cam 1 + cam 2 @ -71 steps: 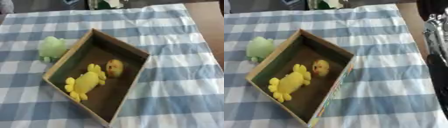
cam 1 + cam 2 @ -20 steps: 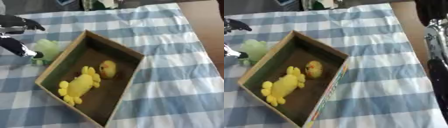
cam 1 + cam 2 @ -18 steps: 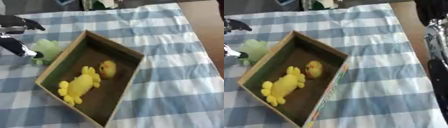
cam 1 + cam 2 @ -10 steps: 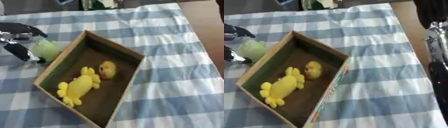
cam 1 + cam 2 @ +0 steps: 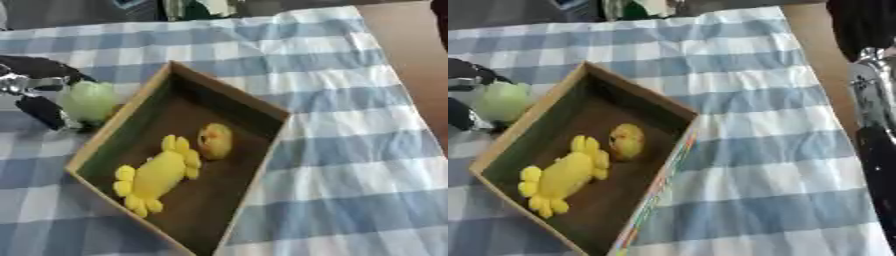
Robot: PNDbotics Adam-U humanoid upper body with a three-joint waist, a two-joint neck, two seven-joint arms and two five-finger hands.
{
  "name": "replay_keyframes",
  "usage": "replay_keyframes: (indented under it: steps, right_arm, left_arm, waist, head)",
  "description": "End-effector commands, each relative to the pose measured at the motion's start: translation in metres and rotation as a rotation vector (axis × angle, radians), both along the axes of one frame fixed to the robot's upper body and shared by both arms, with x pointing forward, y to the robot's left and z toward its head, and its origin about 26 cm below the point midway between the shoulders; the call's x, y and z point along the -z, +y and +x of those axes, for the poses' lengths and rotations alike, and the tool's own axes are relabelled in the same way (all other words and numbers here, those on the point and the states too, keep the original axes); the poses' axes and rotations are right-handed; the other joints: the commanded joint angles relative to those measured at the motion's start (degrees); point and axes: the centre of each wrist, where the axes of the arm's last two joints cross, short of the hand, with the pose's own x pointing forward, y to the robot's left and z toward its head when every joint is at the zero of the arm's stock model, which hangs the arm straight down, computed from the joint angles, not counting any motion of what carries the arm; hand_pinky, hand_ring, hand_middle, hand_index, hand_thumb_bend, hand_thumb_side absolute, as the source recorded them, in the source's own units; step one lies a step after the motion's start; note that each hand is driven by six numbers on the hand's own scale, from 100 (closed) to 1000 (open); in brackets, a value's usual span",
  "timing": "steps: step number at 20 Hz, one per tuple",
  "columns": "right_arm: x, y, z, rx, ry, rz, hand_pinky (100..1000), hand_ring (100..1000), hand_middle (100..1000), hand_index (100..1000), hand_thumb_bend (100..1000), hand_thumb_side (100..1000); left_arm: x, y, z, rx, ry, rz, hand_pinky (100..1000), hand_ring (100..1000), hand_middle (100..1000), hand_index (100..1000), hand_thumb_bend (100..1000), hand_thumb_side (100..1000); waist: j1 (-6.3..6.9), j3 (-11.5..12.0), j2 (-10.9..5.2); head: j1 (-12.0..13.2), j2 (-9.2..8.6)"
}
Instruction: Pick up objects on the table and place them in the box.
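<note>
Left eye view: left hand [image 5: 39, 90] curled around pale green toy [image 5: 87, 100], thumb and fingers either side, just outside box [image 5: 262, 107] left wall; likely gripping for lift over rim. Yellow flat toy [image 5: 157, 175] and small rounded yellow toy [image 5: 215, 141] already inside.

Right eye view: right hand unseen; only arm [image 5: 872, 115] at right edge, idle.

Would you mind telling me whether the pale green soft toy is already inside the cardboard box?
No, the pale green soft toy sits on the checked cloth outside the cardboard box's left wall, between the left hand's fingers.
</note>
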Motion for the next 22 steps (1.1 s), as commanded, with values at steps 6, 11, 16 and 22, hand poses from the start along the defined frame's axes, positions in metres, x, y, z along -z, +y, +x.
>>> replay_keyframes:
  steps: [6, 11, 16, 22]
  right_arm:
    - [-0.005, -0.004, -0.005, 0.0, -0.013, -0.005, 850, 781, 679, 847, 100, 888]
    - [-0.002, -0.004, -0.004, -0.003, -0.002, -0.006, 852, 782, 679, 848, 100, 885]
    - [0.0, -0.004, -0.004, -0.003, 0.003, -0.001, 851, 782, 679, 847, 100, 878]
    - [0.0, -0.003, -0.005, -0.003, 0.003, 0.008, 851, 782, 678, 846, 100, 871]
  left_arm:
    - [-0.017, 0.002, -0.01, 0.055, -0.087, -0.069, 632, 758, 709, 865, 100, 264]
    - [-0.03, 0.001, -0.017, 0.038, -0.164, -0.12, 576, 711, 643, 789, 100, 225]
    - [-0.048, -0.004, -0.03, 0.055, -0.308, -0.175, 498, 618, 551, 700, 100, 228]
    - [-0.074, -0.026, -0.063, 0.139, -0.552, -0.255, 429, 559, 495, 656, 100, 241]
  waist:
    - [-0.23, 0.1, -1.53]
    - [-0.26, 0.3, -2.04]
    - [-0.39, 0.6, -2.62]
    - [-0.54, 0.9, -3.09]
  head:
    - [-0.1, -0.43]
    - [-0.3, -0.28]
    - [-0.5, 0.28]
    - [-0.7, 0.88]
